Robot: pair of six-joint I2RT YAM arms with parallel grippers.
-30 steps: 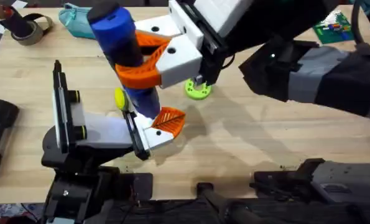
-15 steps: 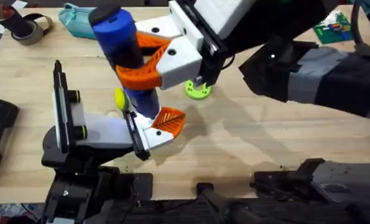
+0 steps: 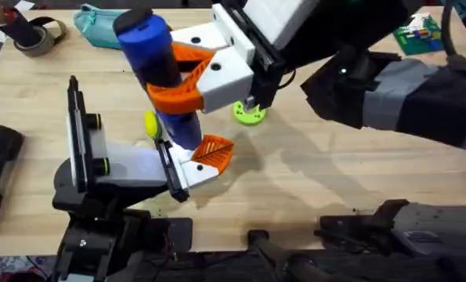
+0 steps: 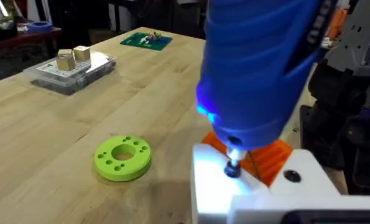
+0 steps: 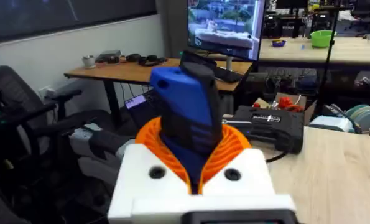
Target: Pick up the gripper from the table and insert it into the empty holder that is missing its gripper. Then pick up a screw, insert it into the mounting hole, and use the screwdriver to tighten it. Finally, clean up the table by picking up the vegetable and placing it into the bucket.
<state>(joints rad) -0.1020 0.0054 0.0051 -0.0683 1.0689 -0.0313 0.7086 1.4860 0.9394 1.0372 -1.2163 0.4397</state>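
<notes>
My right gripper (image 3: 182, 74) reaches across the table and is shut on the blue screwdriver (image 3: 150, 47), with its orange pads (image 5: 234, 146) on both sides of the barrel. The screwdriver stands nearly upright, black cap up. Its lit tip (image 4: 233, 167) rests on a small screw in a hole of a white gripper part with an orange pad (image 4: 259, 180). That part sits at the tip of my left arm (image 3: 201, 157). A small yellow round thing (image 3: 150, 123), perhaps the vegetable, is half hidden behind the screwdriver. The bucket is out of view.
A green disc with holes (image 3: 250, 113) lies just beyond the screwdriver. A teal pouch (image 3: 99, 23) and a tape roll (image 3: 45, 35) lie at the far left. A clear box with blocks (image 4: 69, 68) and a green board (image 3: 420, 35) lie far right.
</notes>
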